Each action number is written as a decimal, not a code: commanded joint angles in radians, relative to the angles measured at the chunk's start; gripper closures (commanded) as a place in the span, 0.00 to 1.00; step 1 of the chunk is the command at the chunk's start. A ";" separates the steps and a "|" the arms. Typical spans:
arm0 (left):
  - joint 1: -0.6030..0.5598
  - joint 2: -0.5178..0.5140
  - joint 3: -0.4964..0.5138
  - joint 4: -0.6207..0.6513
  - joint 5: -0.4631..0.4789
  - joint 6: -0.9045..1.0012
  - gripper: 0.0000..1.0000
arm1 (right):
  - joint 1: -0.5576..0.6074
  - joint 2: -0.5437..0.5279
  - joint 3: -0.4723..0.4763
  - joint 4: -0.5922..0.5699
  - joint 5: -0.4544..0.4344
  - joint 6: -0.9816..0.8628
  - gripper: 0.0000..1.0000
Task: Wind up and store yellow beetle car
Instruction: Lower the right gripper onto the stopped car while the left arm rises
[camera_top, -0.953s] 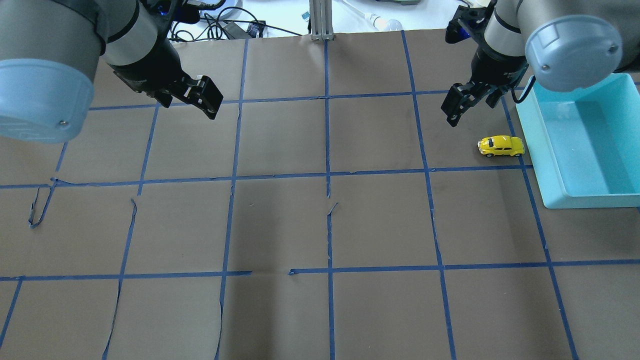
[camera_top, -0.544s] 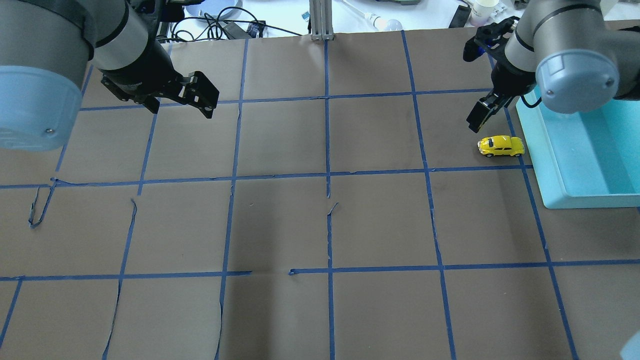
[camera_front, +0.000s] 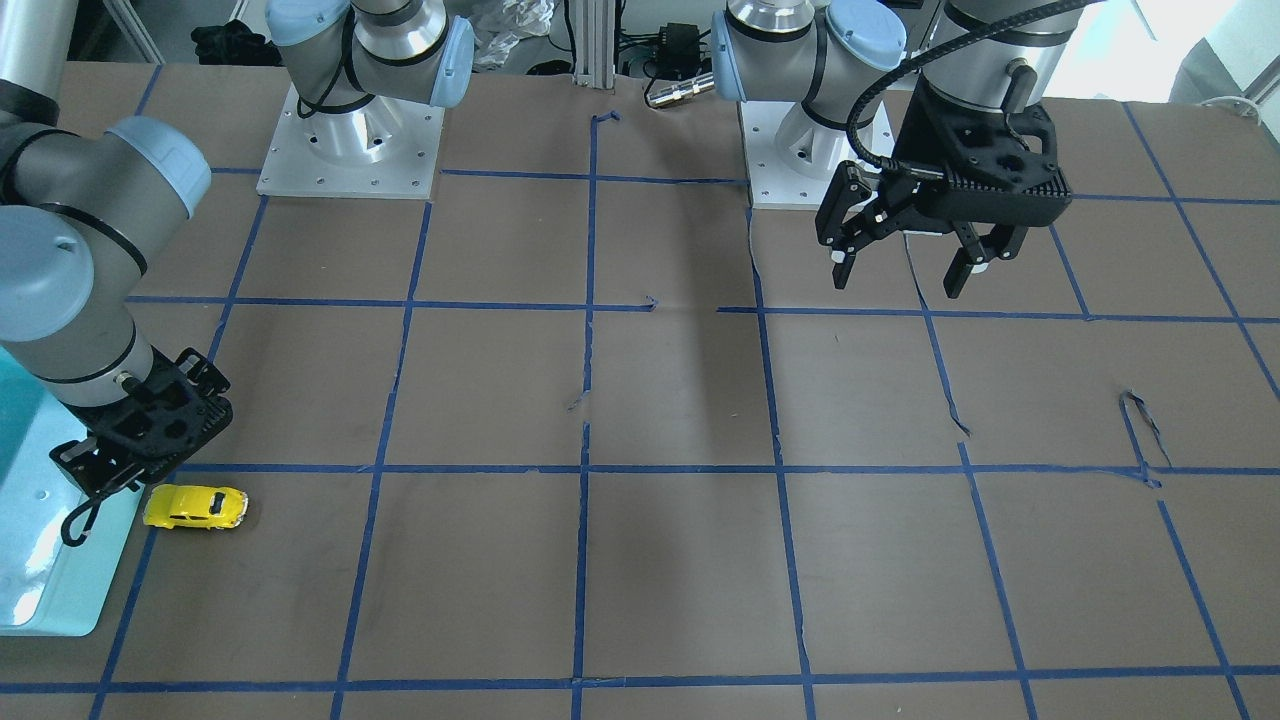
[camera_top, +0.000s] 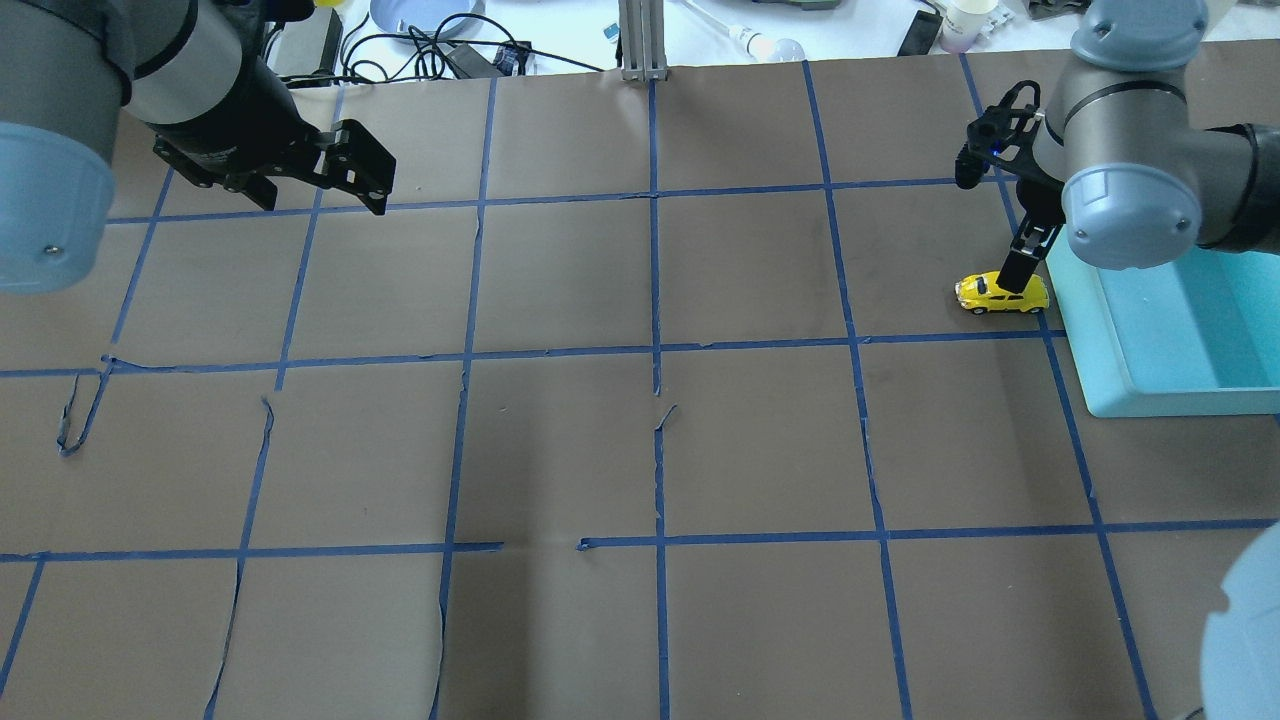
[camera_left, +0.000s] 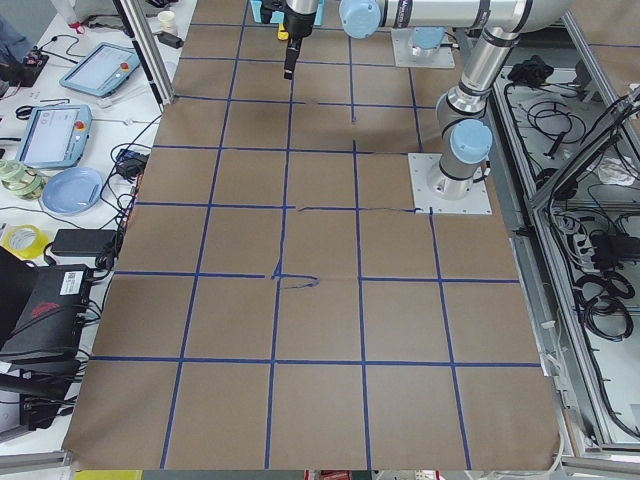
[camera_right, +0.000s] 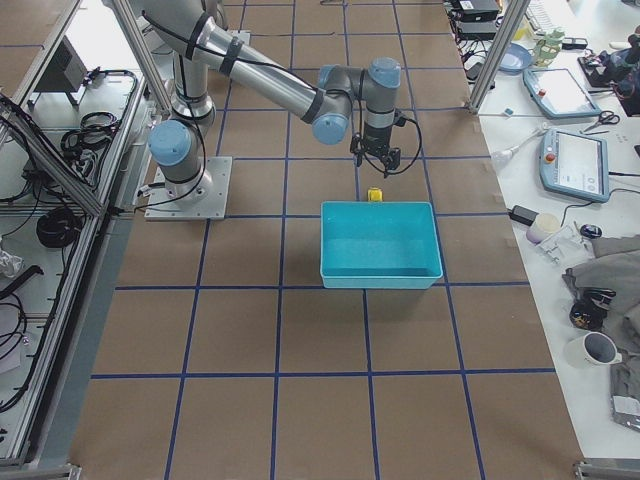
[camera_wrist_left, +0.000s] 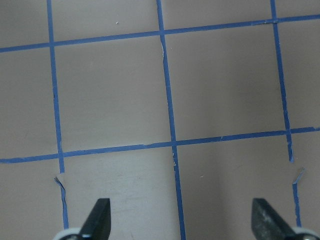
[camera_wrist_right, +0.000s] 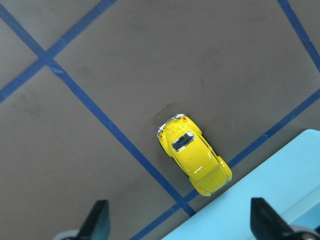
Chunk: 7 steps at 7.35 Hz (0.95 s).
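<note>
The yellow beetle car (camera_top: 1003, 293) stands on the brown table beside the teal bin (camera_top: 1090, 340), at the right. It also shows in the front view (camera_front: 195, 507) and in the right wrist view (camera_wrist_right: 195, 162), lying at a slant near the bin's edge (camera_wrist_right: 280, 190). My right gripper (camera_top: 1025, 268) hangs above the car, open and empty, its fingertips (camera_wrist_right: 100, 220) spread wider than the car. My left gripper (camera_top: 335, 175) is open and empty over the far left of the table, at the right in the front view (camera_front: 900, 280).
The teal bin (camera_right: 380, 280) shows nothing inside it. Blue tape lines (camera_top: 655, 350) grid the table, torn and lifted in places (camera_top: 70, 420). Cables, a plate and cups lie beyond the far edge (camera_top: 450, 50).
My right gripper has moved right and toward the car and now hangs over it. My left gripper has drawn back to the left. The car has not moved.
</note>
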 joint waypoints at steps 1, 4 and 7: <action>-0.002 -0.002 0.004 -0.007 0.003 -0.041 0.00 | -0.004 0.044 -0.026 -0.053 -0.004 -0.142 0.00; 0.004 -0.027 0.060 -0.106 0.001 -0.055 0.00 | -0.004 0.145 -0.061 -0.080 0.119 -0.240 0.00; 0.004 -0.030 0.056 -0.111 0.000 -0.060 0.00 | -0.047 0.167 -0.057 -0.069 0.111 -0.301 0.00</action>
